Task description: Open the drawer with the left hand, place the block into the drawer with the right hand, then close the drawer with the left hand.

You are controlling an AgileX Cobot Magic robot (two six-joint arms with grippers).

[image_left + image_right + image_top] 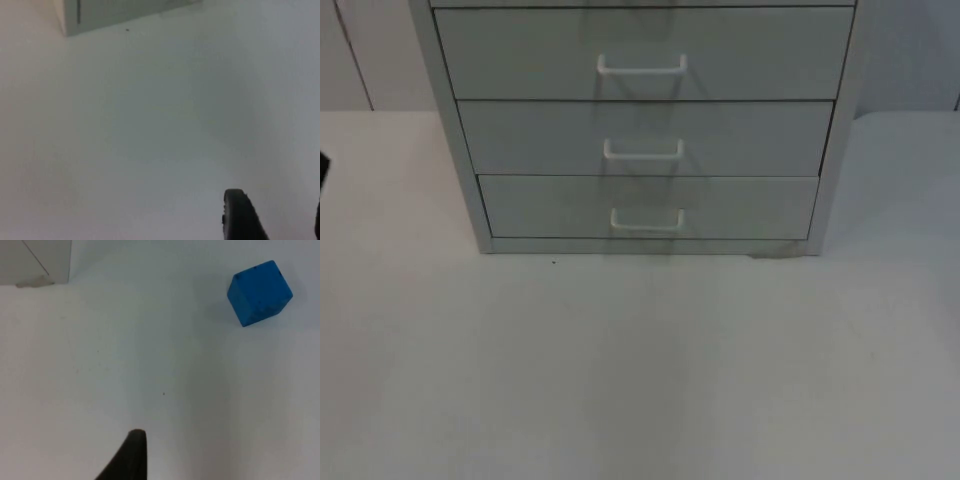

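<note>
A grey drawer cabinet (470, 190) stands at the back of the white table, with its three drawers pushed in. Each has a white handle: top (642, 68), middle (643, 152), bottom (647, 222). In the right wrist view a blue block (260, 292) lies on the table, tilted, well away from my right gripper (131, 460), which hangs above bare table. The cabinet's lower corner (35, 260) sits off to one side of the block. My left gripper (277, 220) is partly closed over bare table and holds nothing, far from the cabinet's base (100, 12).
White table top (640, 380) stretches in front of the cabinet. A grey partition wall (370, 50) runs behind it. A dark part of the left arm (323, 168) shows at the table's left edge.
</note>
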